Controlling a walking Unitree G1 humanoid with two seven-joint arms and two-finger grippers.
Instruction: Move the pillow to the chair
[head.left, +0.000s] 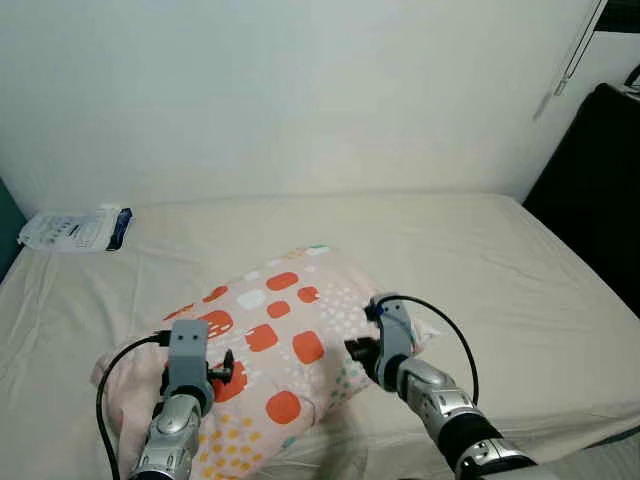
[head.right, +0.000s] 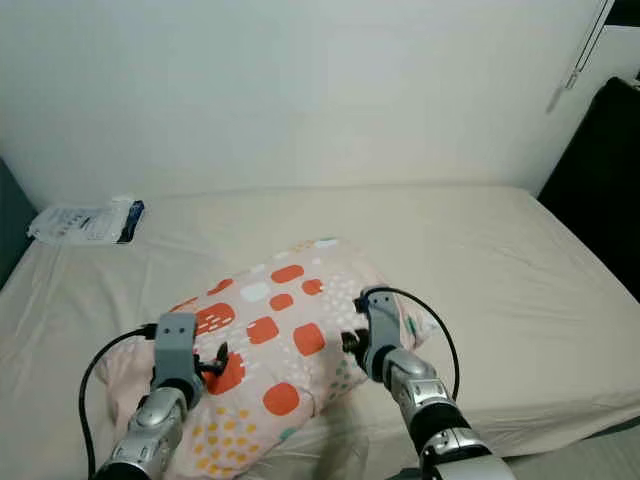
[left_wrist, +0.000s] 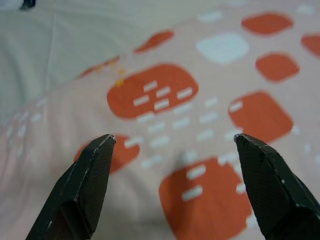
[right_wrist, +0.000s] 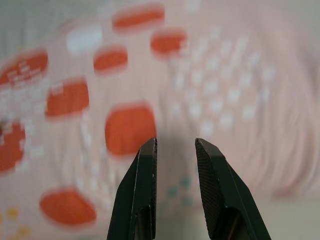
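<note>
- Pillow lies near the bed's front edge, w/ us flanking it.
- Left gripper spread wide; right gripper nearly closed, gripping nothing.
- Looks soft, light, floppy: we'd pinch both ends, prob. bunching fabric.

pillow blurred up close, white packet's print unreadable

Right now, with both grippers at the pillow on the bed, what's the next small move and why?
Probably press both grippers inward: the left gripper is open over the patterned pillow, the right gripper is nearly closed at its other side, and neither grips fabric yet.
</note>
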